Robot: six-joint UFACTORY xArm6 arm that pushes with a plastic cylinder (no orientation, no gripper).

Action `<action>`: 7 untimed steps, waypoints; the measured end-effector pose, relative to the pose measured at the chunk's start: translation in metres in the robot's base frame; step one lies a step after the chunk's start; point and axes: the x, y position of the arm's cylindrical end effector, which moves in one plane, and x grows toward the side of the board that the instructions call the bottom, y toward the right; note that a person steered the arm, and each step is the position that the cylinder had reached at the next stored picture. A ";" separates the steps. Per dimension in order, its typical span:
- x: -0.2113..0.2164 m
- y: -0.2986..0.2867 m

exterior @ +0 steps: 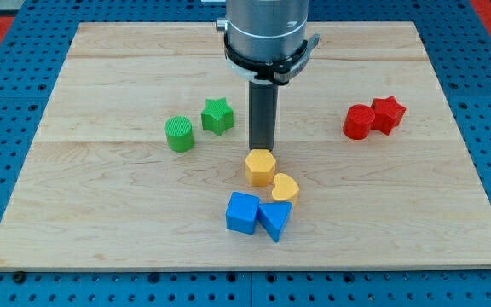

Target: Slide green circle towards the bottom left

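There is no hand, only my tip (pixel 262 148), just above the yellow hexagonal block (pixel 260 166) on the wooden surface (pixel 101 213). The green circle block (pixel 178 134) sits well left, untouched, beside the green star block (pixel 217 115)

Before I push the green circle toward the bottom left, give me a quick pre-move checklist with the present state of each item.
1. Green circle in view and unobstructed: ok.
2. My tip placed at the circle's upper right for the push: not ok; it sits well to the view's right of it, just above the yellow hexagon.
3. Tip clear of other blocks: cannot tell; it looks to be at the hexagon's top edge.
4. Green star out of the way: not ok; it lies close to the circle's upper right, where my tip needs to go.
5. Path toward the bottom left of the wooden board free of blocks: ok.
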 end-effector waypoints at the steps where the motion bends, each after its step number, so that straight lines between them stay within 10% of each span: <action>1: 0.010 0.000; 5: 0.034 0.000; 7: -0.050 -0.017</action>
